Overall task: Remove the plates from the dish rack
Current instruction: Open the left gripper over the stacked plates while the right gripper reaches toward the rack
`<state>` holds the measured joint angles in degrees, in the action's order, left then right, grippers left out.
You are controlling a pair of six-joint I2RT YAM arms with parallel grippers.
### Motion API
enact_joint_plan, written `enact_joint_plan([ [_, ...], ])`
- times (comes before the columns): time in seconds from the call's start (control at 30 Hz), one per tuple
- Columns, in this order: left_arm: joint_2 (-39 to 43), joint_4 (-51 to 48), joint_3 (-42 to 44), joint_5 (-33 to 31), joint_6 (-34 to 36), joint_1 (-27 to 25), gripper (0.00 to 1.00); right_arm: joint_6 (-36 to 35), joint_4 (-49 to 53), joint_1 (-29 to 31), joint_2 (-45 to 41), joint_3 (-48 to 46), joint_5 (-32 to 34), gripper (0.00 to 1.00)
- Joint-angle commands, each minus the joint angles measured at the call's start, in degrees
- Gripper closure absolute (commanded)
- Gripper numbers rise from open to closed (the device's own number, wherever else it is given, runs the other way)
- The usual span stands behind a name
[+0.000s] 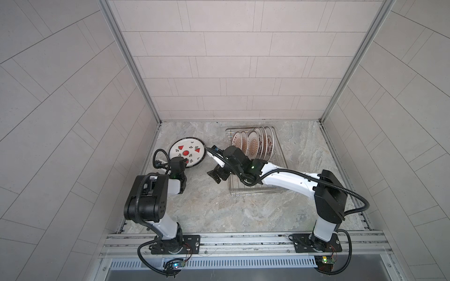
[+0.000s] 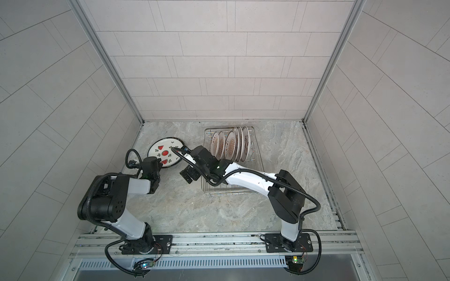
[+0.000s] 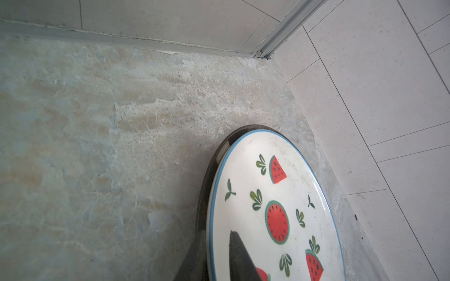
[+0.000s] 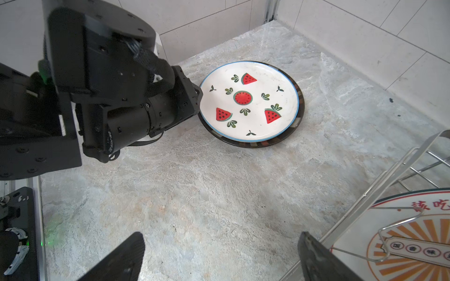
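A watermelon plate (image 1: pixel 187 152) (image 2: pixel 165 152) lies at the far left of the table, on top of another dark-rimmed plate (image 4: pixel 300 107). My left gripper (image 1: pixel 181 161) (image 3: pixel 216 265) is shut on the watermelon plate's (image 3: pixel 280 194) near rim, one finger on its face and one under the edge. Several plates (image 1: pixel 253 143) (image 2: pixel 231 146) stand upright at the far end of the dish rack (image 1: pixel 255 189) (image 2: pixel 226 189). My right gripper (image 1: pixel 216 175) (image 4: pixel 222 258) hangs open and empty over the table, just left of the rack. A sunburst plate (image 4: pixel 414 231) shows beside it.
The tiled left wall and back corner stand close behind the stacked plates. The near half of the rack holds no plates, and my right forearm (image 1: pixel 280 175) reaches across it. Metal rails stretch between the arms' bases.
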<state>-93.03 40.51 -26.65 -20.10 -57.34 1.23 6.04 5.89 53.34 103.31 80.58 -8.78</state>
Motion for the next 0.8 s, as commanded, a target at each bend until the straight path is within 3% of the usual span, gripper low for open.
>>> enact_joint_plan([
  [0.0,-1.2,1.8,-1.8,-2.5,0.6,0.4,0.77,0.4,0.6,-0.3,1.1,2.0,-0.7,0.01],
  [0.23,0.2,2.1,-0.7,-3.5,0.6,0.6,0.77,0.2,0.1,-0.4,1.5,2.6,-0.8,0.02],
  [0.47,10.1,0.4,3.1,-5.0,0.9,0.5,0.76,-0.7,-0.3,-0.4,0.5,2.8,-2.7,0.02],
  [0.63,17.4,-0.5,6.0,-2.8,2.0,0.5,0.76,-1.0,0.3,-0.3,-1.3,2.9,-3.6,0.02],
  [0.77,24.3,-6.0,5.7,2.6,4.7,-0.5,0.76,-1.0,-0.1,-0.1,-4.0,1.2,-3.1,0.02],
])
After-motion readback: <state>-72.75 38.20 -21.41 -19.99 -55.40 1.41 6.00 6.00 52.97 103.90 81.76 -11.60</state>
